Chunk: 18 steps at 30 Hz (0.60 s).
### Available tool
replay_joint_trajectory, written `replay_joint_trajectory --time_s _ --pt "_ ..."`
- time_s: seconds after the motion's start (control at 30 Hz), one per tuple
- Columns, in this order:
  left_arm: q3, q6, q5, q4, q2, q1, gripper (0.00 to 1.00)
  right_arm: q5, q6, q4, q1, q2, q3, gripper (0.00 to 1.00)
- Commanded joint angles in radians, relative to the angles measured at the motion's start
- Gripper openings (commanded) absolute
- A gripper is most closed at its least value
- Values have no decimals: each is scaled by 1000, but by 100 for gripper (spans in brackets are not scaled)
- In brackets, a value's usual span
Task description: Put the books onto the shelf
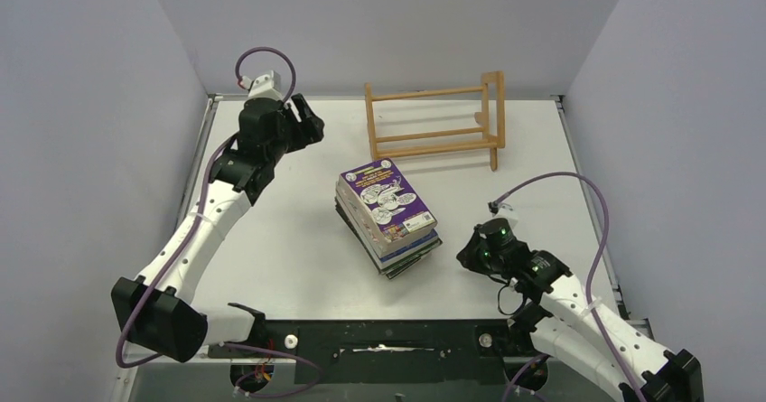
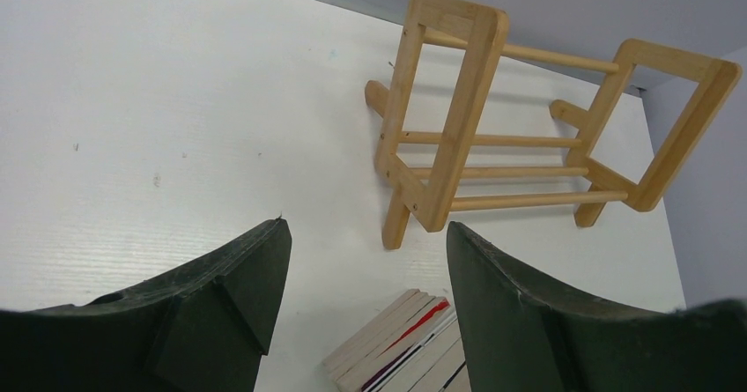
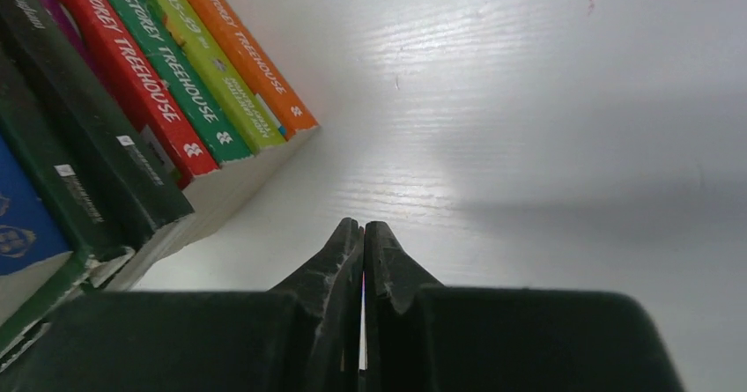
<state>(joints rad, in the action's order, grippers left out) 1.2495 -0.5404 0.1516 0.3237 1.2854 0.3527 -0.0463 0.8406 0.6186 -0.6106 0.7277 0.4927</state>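
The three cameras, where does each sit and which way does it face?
Top external: high behind the robot, looking down on both arms, books, shelf.
Left wrist: on that arm, facing the shelf past the open left hand.
Right wrist: low over the table, facing book spines past the shut right hand.
All three show books.

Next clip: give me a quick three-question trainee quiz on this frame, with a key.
1. True or false: the shelf already holds a book.
2. Which gripper is shut on nothing? A left, B right, C neither.
3. Fill in: the top cover of the books is mostly ___.
Key: 1 false; 2 B, the right gripper; 3 purple.
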Motion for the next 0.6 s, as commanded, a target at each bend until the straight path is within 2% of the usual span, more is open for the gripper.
replay_joint_trajectory --time_s 0.0,0.3,0.57 --pt "-3 8 -13 -45 10 3 65 78 81 -121 -11 -32 -70 0" --pt "-2 11 -26 -59 14 -1 65 194 106 -432 -26 21 -225 0" --pt "-8 22 -63 -68 35 -22 65 229 67 -589 -26 170 -241 0"
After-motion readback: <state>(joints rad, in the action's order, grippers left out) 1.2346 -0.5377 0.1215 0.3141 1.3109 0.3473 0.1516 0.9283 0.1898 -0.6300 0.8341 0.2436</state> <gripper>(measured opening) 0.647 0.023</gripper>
